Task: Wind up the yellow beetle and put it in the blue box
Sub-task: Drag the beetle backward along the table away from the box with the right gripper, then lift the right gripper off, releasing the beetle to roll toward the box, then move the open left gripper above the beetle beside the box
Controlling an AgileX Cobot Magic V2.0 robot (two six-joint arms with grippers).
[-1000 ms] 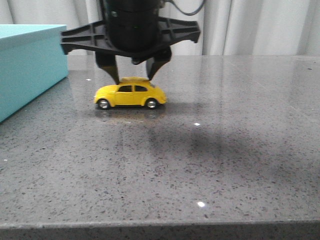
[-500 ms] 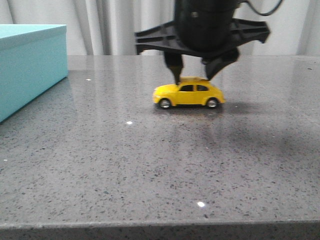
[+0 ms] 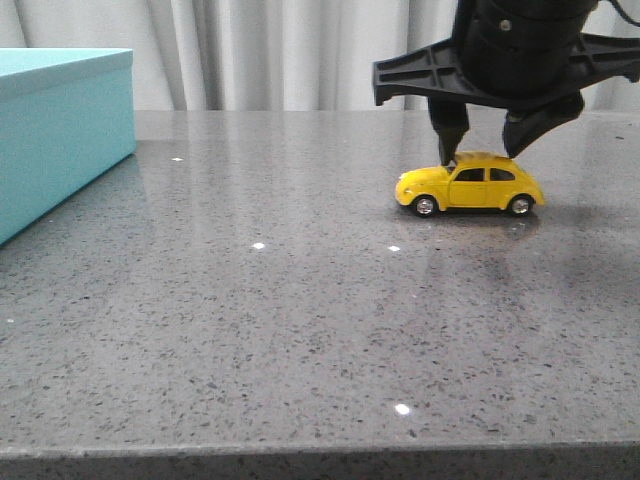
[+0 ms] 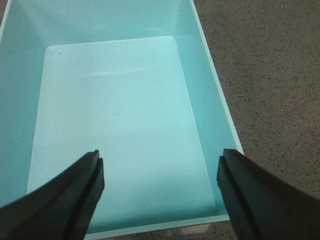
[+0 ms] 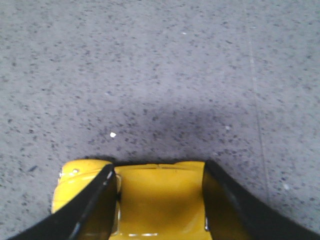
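Observation:
The yellow beetle stands on its wheels at the right of the grey table, nose to the left. My right gripper comes down from above and is shut on its roof, one finger at the windscreen, one at the rear window. In the right wrist view the yellow beetle fills the gap of the right gripper. The blue box stands at the far left. Above the open, empty blue box hangs my left gripper, open with nothing in it. The front view does not show the left arm.
The speckled grey table stretches between box and car, and its front edge runs along the bottom of the front view. Pale curtains hang behind the table.
My right gripper has slid the yellow beetle along the table from left of centre to the right side, still shut on its roof. The blue box has not moved.

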